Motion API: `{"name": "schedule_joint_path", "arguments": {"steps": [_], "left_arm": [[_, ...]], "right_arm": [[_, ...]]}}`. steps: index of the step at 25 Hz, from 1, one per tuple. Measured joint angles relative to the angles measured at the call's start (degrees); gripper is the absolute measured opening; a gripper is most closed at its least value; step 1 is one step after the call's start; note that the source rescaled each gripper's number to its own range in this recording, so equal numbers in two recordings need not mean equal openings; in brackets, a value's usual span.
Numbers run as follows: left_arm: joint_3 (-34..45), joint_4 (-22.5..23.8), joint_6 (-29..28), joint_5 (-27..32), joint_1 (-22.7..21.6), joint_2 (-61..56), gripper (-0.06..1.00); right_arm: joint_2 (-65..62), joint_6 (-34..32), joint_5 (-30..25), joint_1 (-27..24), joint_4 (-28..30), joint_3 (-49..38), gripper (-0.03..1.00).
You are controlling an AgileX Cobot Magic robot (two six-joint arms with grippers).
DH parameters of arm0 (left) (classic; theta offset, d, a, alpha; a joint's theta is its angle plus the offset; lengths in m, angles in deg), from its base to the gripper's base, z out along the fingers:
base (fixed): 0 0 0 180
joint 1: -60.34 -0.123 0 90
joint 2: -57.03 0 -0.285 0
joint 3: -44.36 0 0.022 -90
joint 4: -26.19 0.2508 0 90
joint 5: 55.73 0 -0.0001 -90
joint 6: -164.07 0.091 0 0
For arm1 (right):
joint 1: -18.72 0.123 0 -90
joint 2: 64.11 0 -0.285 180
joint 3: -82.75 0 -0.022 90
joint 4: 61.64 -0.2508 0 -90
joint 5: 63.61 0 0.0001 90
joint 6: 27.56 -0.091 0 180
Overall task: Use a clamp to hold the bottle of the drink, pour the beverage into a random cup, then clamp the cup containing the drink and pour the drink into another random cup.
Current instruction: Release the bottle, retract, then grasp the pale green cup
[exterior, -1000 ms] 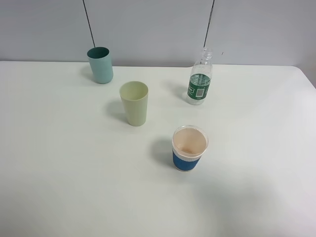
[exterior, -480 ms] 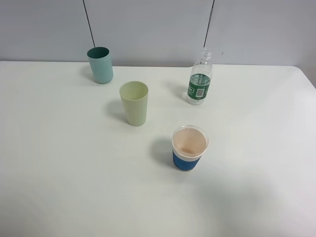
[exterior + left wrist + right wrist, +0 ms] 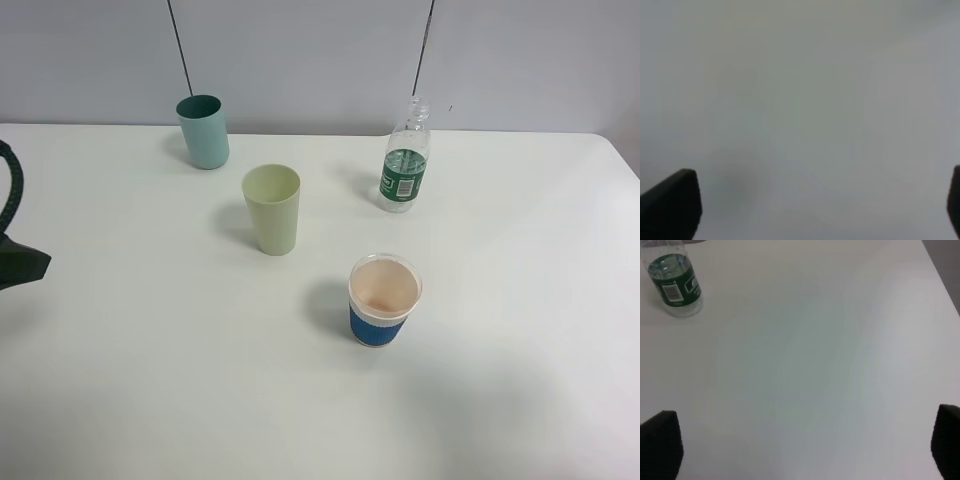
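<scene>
With the left end effector and right end effector both spread wide and empty, the bottle stands upright near the worktop's far edge, well apart from either, likely light, thin-walled and crushable, so grip gently round its labelled middle.

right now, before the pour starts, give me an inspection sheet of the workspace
surface: white table, no spills seen
job's things: bottle upright, partly filled, back right; yellow-green cup and blue-banded cup upright, both look empty
clutter: teal cup, back left
grippers: left gripper and right gripper open, holding nothing
cables: two thin dark cables hang down the wall
surroundings: plain grey wall; left arm at the table's left edge
</scene>
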Motion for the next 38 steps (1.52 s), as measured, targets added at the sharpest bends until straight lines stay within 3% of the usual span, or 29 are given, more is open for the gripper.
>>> {"name": "schedule_joint_path", "arguments": {"steps": [9, 15, 29, 38], "left_arm": [[0.00, 0.22, 0.00, -7.81, 0.00, 8.05, 1.00], [0.13, 5.46, -0.79, -12.13, 2.40, 13.32, 1.00], [0.13, 17.10, -14.14, -25.11, 12.23, 24.13, 1.00], [0.13, 23.35, -20.94, -35.43, 13.78, 30.08, 1.00]], "right_arm": [[0.00, 0.00, 0.00, 0.00, 0.00, 0.00, 1.00], [0.00, 0.00, 0.00, 0.00, 0.00, 0.00, 1.00], [0.00, 0.00, 0.00, 0.00, 0.00, 0.00, 1.00], [0.00, 0.00, 0.00, 0.00, 0.00, 0.00, 1.00]]}}
